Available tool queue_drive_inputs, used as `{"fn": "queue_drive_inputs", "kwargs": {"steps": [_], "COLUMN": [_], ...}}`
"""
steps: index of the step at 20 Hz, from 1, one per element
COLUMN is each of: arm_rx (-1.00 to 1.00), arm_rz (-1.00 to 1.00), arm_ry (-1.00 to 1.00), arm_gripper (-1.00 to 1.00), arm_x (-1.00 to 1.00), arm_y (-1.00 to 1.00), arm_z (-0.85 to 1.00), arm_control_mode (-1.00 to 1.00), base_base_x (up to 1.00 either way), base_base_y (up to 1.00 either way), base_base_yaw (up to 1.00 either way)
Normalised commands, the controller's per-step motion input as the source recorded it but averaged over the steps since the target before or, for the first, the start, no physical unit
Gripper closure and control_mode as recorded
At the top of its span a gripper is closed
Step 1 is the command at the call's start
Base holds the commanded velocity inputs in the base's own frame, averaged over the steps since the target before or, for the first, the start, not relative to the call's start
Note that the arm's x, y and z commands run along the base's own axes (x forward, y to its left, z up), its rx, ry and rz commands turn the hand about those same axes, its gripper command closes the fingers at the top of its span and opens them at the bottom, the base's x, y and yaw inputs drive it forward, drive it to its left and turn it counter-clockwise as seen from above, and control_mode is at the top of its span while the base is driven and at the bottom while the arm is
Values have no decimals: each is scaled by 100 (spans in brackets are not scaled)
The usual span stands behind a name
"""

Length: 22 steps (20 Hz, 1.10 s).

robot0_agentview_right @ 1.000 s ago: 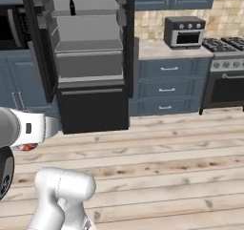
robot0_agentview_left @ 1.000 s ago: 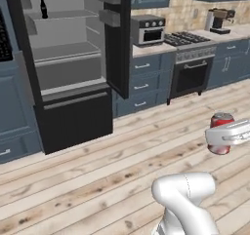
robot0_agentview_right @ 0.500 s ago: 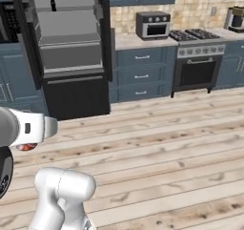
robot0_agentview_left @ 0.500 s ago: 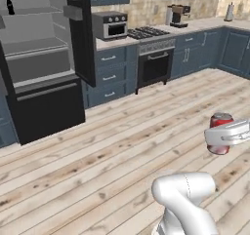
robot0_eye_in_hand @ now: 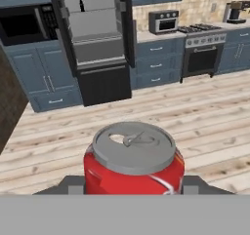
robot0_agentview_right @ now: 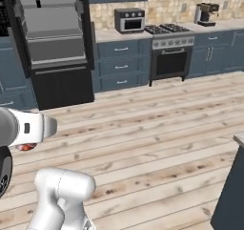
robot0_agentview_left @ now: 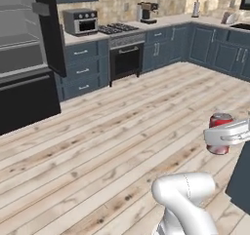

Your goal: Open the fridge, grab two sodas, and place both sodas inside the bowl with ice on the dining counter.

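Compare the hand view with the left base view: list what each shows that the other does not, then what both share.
Hand view alone: the red soda can's silver top from above, the black built-in microwave, and the tall black fridge's open grey shelved interior whole. Left base view alone: the paper towel holder on the far wall counter, and the white arm's gripper clamped round the can's side. Both: the red can, grey toaster oven, black stove, coffee machine, plank floor.
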Motion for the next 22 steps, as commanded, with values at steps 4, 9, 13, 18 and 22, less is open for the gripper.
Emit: {"fn": "queue_drive_inputs", "kwargs": {"steps": [4,9,13,18,22], "arm_rx": [0,0,0,0,0], "arm_rz": [0,0,0,0,0], "arm_ry": [0,0,0,0,0], "arm_gripper": [100,100,100,100,100], "arm_x": [0,0,0,0,0], "arm_y": [0,0,0,0,0], "arm_z": [0,0,0,0,0], "arm_control_mode": [100,100,100,100,100], "base_base_x": [-98,-79,-61,-48,-27], "base_base_y": [-72,-93,-100,-100,-100], "base_base_yaw": [-13,-9,-7,-5,-3]}}
